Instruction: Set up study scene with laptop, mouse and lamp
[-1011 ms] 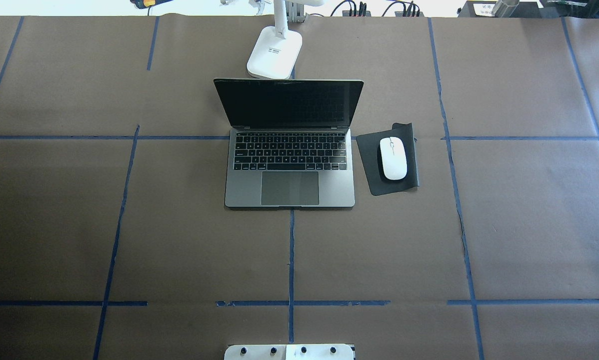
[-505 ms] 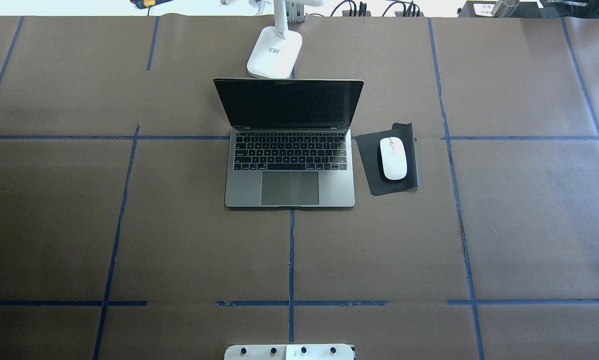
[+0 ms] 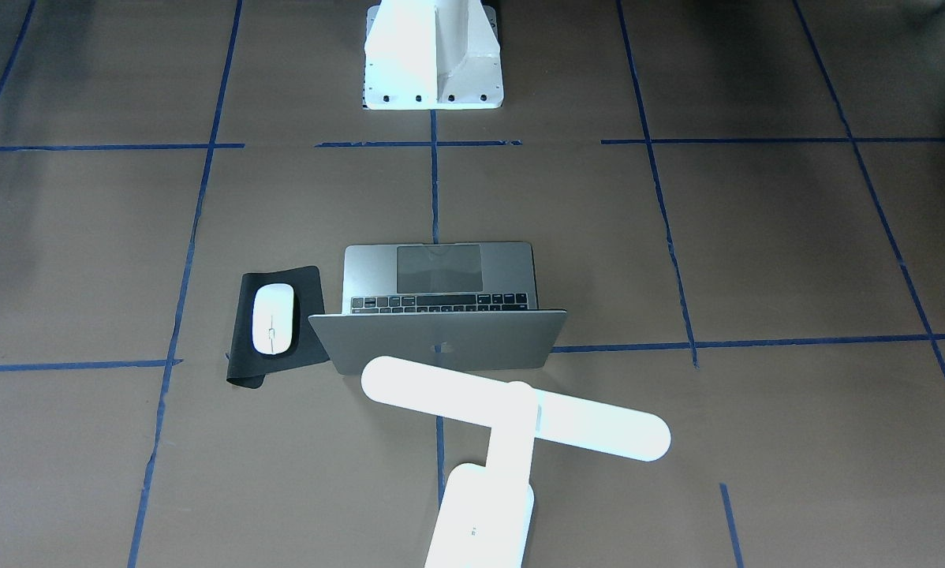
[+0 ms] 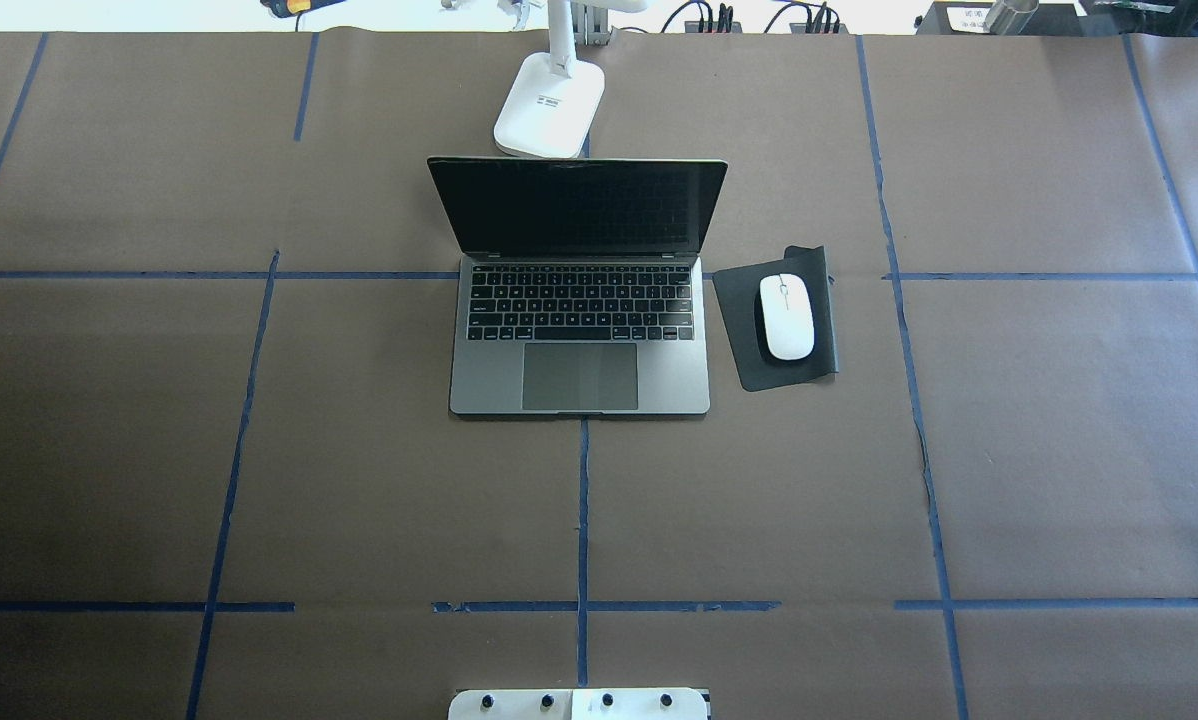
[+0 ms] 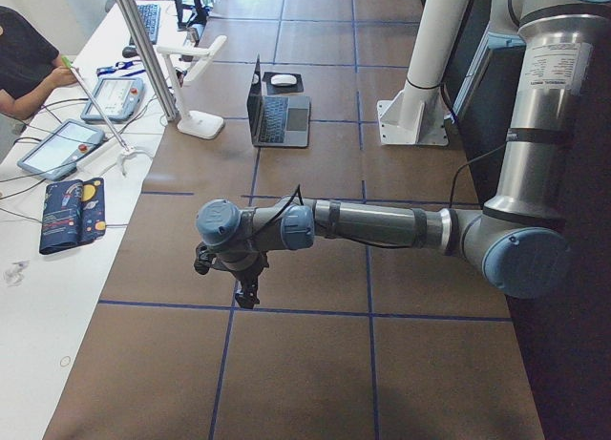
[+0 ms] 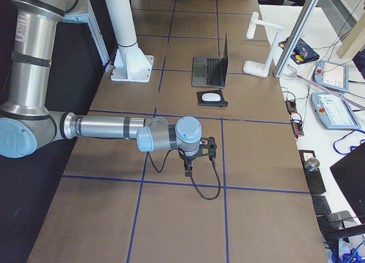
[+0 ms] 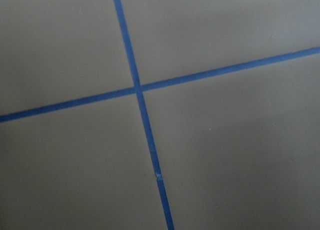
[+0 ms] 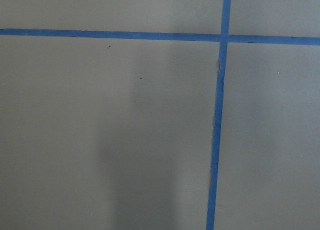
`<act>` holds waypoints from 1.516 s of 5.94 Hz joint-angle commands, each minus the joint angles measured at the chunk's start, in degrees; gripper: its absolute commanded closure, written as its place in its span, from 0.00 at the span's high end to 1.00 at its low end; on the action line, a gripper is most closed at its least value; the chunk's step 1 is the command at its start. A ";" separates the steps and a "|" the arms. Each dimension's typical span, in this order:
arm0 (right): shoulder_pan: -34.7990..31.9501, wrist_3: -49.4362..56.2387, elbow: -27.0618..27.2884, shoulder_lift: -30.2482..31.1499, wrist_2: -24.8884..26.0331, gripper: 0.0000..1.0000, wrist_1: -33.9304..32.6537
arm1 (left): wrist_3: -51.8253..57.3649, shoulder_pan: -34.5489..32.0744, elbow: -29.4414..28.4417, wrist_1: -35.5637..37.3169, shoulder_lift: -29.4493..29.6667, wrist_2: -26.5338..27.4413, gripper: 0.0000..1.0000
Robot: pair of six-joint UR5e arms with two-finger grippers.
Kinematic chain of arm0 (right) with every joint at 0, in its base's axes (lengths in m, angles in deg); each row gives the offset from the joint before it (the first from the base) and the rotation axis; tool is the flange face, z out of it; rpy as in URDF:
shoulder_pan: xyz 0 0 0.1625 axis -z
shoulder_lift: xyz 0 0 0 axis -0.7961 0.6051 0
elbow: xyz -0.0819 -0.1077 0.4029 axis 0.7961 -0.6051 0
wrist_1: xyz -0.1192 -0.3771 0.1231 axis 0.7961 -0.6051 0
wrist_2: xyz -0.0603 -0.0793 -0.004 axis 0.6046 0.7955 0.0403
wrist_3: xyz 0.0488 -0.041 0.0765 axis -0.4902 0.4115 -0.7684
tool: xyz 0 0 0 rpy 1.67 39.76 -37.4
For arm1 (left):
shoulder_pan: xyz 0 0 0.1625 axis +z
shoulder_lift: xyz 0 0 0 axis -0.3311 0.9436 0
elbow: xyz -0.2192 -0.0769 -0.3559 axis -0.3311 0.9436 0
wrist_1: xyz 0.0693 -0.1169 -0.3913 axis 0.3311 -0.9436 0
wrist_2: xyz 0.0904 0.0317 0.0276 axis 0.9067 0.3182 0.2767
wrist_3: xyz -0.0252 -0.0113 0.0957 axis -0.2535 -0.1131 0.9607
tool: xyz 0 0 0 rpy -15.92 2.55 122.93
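The silver-grey laptop (image 4: 479, 370) stands open at the table's middle, screen dark, its apple-logo lid (image 3: 441, 339) facing the front camera. The white mouse (image 4: 787, 316) lies on a black mat (image 4: 734, 300) just right of the laptop. The white lamp (image 4: 549, 105) stands behind the laptop, its bar head (image 3: 512, 406) over the lid. My left gripper (image 5: 246, 292) hangs well above bare table far from these things. My right gripper (image 6: 188, 170) does the same at the other end. Both show only in the side views, and they are open.
The white bolted pedestal (image 3: 433, 55) stands at the robot's edge of the table. Brown paper with blue tape lines (image 7: 140, 88) covers the table. Tablets and cables (image 5: 67, 149) lie on the white bench beyond the lamp, with an operator's arm (image 5: 24, 68) there.
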State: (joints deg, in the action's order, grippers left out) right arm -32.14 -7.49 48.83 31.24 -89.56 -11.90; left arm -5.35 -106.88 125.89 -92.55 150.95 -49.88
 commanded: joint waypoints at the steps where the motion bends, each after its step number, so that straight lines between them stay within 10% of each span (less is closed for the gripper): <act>1: -0.08 0.00 -0.46 0.59 0.34 1.00 -0.08 | -3.13 -0.08 4.01 -0.47 -3.01 0.31 1.00; 9: -3.07 0.09 2.51 1.20 1.05 1.00 -2.10 | -2.79 0.53 7.66 -0.47 -5.58 1.10 1.00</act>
State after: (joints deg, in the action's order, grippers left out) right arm -35.24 -7.41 50.10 31.70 -88.51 -13.85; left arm -8.14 -106.43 133.61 -92.98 145.37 -49.37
